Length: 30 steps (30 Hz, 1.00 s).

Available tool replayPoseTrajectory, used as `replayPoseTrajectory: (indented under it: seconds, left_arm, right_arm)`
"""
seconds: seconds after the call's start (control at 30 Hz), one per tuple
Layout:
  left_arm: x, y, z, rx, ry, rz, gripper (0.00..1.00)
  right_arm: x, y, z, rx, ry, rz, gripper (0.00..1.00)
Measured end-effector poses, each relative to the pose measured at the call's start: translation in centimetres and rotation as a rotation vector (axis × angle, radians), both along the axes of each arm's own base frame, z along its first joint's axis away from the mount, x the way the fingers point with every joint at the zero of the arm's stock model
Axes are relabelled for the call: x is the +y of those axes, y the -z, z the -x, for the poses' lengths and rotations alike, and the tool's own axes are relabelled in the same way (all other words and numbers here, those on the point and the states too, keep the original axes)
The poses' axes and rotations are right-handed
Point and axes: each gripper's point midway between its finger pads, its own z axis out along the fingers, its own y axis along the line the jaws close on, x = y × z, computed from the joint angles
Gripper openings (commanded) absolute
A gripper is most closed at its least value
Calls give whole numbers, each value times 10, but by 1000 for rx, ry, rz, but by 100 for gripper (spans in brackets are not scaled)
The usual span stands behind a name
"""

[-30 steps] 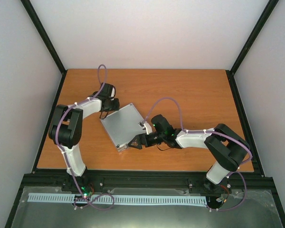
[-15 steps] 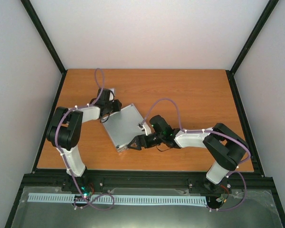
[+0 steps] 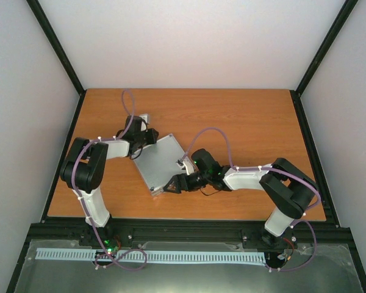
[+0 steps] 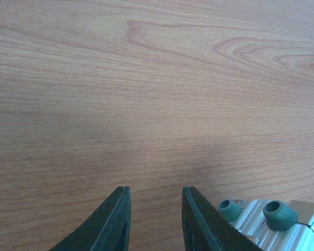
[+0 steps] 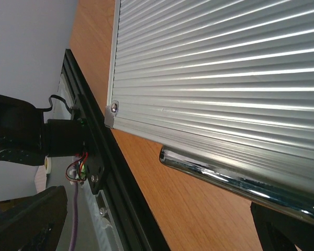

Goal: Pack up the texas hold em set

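- Left gripper is parted slightly and grasps nothing, low over the bench beside the far-left corner of the closed aluminium case.
- Right gripper is spread wide at the case's near edge, by the chrome handle, without clamping it.
- Case lies flat, left of the bench's middle, turned cornerwise.

L gripper shifted slightly beside case far-left edge; R gripper crept slightly left.
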Motion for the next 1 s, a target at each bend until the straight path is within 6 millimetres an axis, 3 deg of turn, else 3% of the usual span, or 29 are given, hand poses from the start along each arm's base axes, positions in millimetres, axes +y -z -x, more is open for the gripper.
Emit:
replayPoseTrajectory:
  seconds: [0.57,1.0]
  left_arm:
    - [-6,-2,-1,-31,-3,-21,25]
    - [-6,-4,-1,-80,-13,-14,25]
  right_arm:
    - [8,-11,1,48,-11,11,99]
    - [4,18,-4,83,42,125,100]
